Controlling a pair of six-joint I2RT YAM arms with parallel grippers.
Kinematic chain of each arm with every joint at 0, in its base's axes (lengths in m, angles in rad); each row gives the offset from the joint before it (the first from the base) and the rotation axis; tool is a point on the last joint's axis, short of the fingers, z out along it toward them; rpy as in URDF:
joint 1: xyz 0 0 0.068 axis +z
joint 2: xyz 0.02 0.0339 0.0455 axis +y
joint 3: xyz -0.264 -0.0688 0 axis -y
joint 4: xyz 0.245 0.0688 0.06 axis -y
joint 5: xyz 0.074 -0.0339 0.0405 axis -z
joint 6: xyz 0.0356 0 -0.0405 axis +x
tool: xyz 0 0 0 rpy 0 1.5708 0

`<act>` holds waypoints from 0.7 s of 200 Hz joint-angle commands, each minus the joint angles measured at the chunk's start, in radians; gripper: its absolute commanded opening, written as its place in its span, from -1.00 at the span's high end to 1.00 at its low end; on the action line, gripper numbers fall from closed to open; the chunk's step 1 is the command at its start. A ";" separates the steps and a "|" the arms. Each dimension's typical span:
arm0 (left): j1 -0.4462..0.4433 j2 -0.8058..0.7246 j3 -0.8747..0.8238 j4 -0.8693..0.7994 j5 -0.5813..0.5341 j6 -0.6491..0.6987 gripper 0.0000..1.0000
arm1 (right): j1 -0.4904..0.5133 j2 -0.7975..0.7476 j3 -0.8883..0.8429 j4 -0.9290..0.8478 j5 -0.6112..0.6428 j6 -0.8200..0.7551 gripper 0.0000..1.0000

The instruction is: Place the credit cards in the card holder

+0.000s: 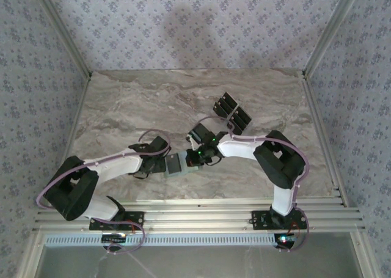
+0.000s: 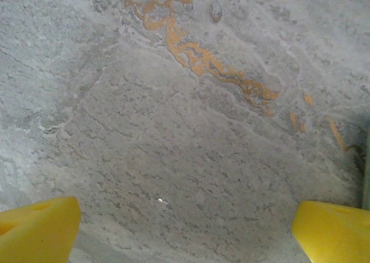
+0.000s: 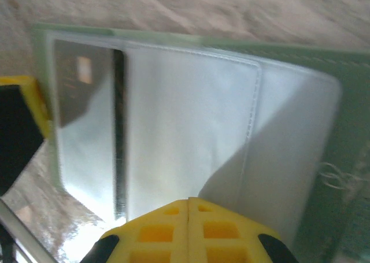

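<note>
The card holder (image 1: 176, 164) lies open on the marble table, between my two grippers. In the right wrist view its pale blue-grey inside (image 3: 191, 118) faces up with a green border, and a dark credit card (image 3: 87, 84) sits in its left pocket. My right gripper (image 3: 189, 202) is shut on the edge of the holder, its yellow fingertips pinching it. My left gripper (image 2: 185, 231) is open over bare marble just left of the holder, its yellow fingers (image 2: 37, 231) wide apart. More black credit cards (image 1: 232, 113) lie fanned out behind the right arm.
Patterned walls close in the table (image 1: 122, 107) at the back and both sides. A metal rail (image 1: 201, 214) runs along the near edge by the arm bases. An orange vein (image 2: 196, 55) marks the marble ahead of my left gripper.
</note>
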 commanded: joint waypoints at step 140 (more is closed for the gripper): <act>0.006 0.122 0.021 0.125 0.032 0.047 -0.98 | 0.009 -0.115 0.051 -0.060 0.059 -0.020 0.98</act>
